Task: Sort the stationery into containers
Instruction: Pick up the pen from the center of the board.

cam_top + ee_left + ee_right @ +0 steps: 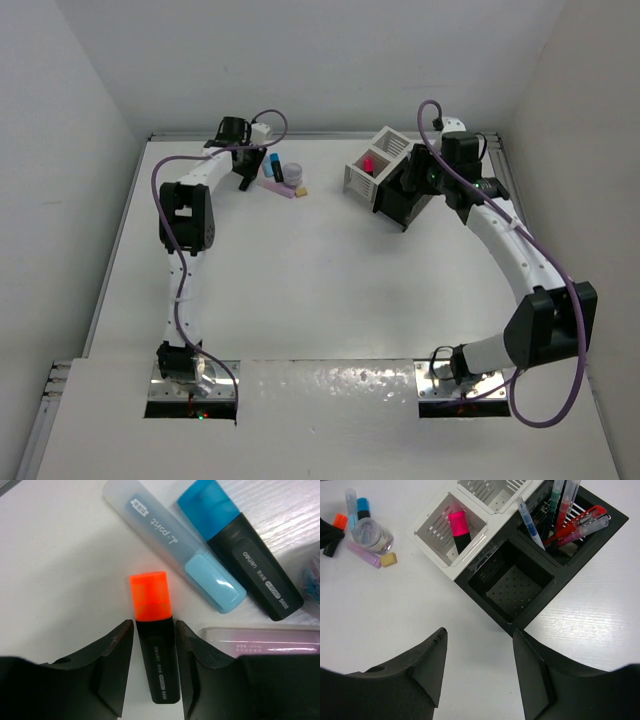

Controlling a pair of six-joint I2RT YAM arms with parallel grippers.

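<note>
Orange highlighter [148,597] is lying between the left gripper's [154,630] open, empty jaws; a skewed squeeze is risking knocking the lilac pen [260,637] alongside.

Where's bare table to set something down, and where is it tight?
Free: the wide table middle between the left arm and the right arm, and the strip between the eraser and the white box. Crowded: around the left hand, straddling the orange highlighter beside the blue highlighter.
</note>
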